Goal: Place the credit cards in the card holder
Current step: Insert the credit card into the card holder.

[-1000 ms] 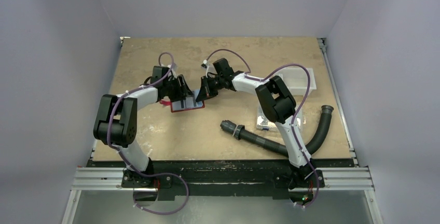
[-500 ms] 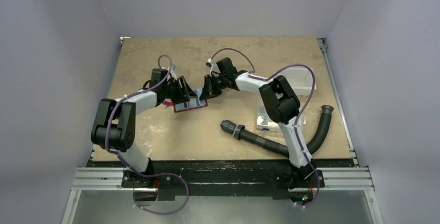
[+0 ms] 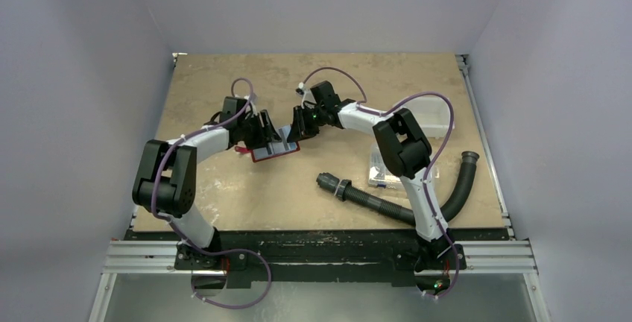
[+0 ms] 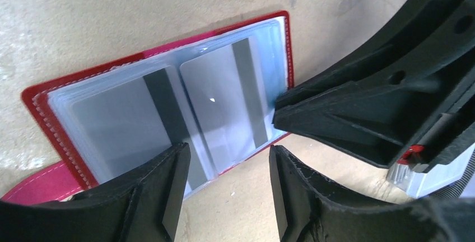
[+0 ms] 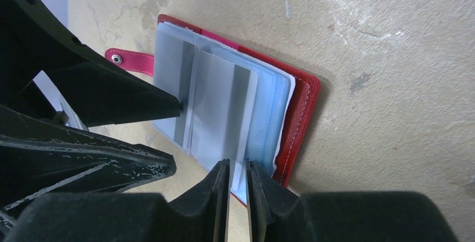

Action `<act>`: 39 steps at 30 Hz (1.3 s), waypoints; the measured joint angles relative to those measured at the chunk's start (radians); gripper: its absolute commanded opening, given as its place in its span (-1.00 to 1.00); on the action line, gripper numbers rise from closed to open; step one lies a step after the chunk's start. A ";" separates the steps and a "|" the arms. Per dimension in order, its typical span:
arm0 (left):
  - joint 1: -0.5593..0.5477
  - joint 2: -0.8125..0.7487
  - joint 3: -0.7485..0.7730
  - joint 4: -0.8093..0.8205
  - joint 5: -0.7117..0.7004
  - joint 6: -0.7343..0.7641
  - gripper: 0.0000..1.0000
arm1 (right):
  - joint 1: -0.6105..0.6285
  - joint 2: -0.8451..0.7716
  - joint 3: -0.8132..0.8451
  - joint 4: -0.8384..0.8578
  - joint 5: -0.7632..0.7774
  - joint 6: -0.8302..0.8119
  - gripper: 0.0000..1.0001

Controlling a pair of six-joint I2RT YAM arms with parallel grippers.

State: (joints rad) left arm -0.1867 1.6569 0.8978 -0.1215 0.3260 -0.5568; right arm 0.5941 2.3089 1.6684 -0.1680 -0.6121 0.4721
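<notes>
The red card holder [image 3: 277,153] lies open on the table between my two grippers, its clear sleeves facing up [image 4: 168,51] [image 5: 299,113]. A pale grey card with a dark stripe [image 4: 218,102] [image 5: 215,102] sits over its right page, partly in a sleeve. A second grey card [image 4: 112,124] lies in the left page. My right gripper [image 3: 294,134] [image 5: 238,166] is slightly open at the edge of the first card. My left gripper [image 3: 267,134] [image 4: 227,158] is open, one finger resting on the holder's left page. The red closing tab [image 5: 131,61] sticks out at the left end.
A black corrugated hose [image 3: 387,203] lies across the near right of the table. A clear compartment box [image 3: 384,169] sits beside the right arm, and a white plastic tray [image 3: 432,113] stands at the back right.
Both grippers and the card holder have shifted slightly to the right. The right gripper stays at the card's edge.
</notes>
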 measured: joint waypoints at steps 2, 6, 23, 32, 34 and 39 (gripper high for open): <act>-0.011 0.014 0.010 0.000 -0.010 -0.002 0.18 | 0.000 0.000 0.002 -0.004 0.002 -0.002 -0.52; -0.040 0.035 0.032 0.004 -0.049 -0.007 0.19 | 0.000 0.000 0.003 -0.005 0.002 -0.002 -0.54; -0.069 0.113 0.012 0.218 0.007 -0.083 0.21 | -0.035 -0.006 -0.022 0.026 -0.043 0.017 -0.41; -0.060 0.081 -0.089 0.369 0.140 -0.144 0.22 | -0.068 -0.020 -0.045 0.031 -0.060 0.027 -0.26; -0.058 0.055 -0.093 0.353 0.142 -0.142 0.24 | -0.067 -0.026 -0.045 0.022 -0.050 0.014 -0.23; -0.055 0.020 -0.067 0.281 0.109 -0.129 0.25 | -0.063 -0.035 -0.042 -0.002 -0.024 -0.014 -0.17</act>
State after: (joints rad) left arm -0.2420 1.6772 0.8307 0.1596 0.4355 -0.6861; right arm 0.5312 2.2742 1.6268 -0.1699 -0.6361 0.4580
